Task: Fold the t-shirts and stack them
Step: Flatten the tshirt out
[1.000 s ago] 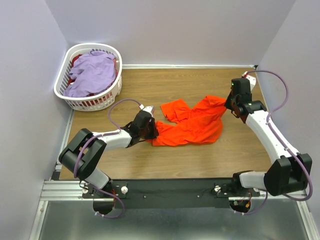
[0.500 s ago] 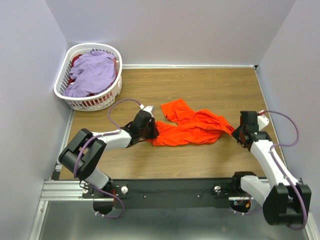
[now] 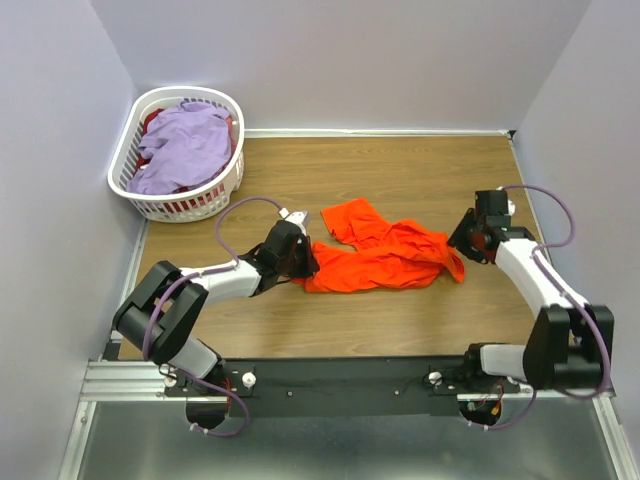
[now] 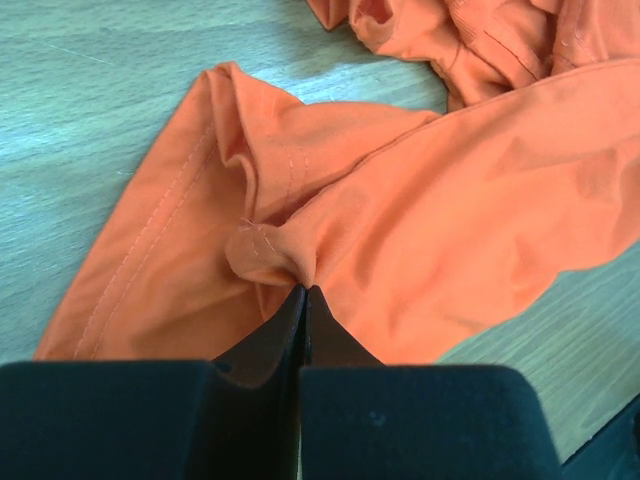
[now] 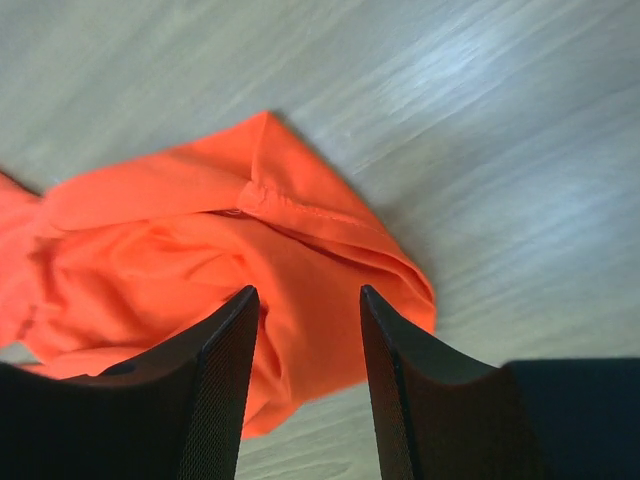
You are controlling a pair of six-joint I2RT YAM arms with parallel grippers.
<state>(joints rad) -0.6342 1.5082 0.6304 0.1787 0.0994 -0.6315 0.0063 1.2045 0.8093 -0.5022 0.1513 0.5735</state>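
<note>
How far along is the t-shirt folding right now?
Done: nothing is folded or stacked. In hand: the orange t-shirt lies crumpled on the table, with the left pincer shut on a bunched edge and the right pincer open over its other end, gripping nothing. Left: spread and fold it, then the lavender t-shirt in the basket.

The wooden bench [image 3: 400, 180] carries a crumpled orange t-shirt [image 3: 380, 258] near its middle and a white laundry basket [image 3: 185, 207] at its far left corner.
</note>
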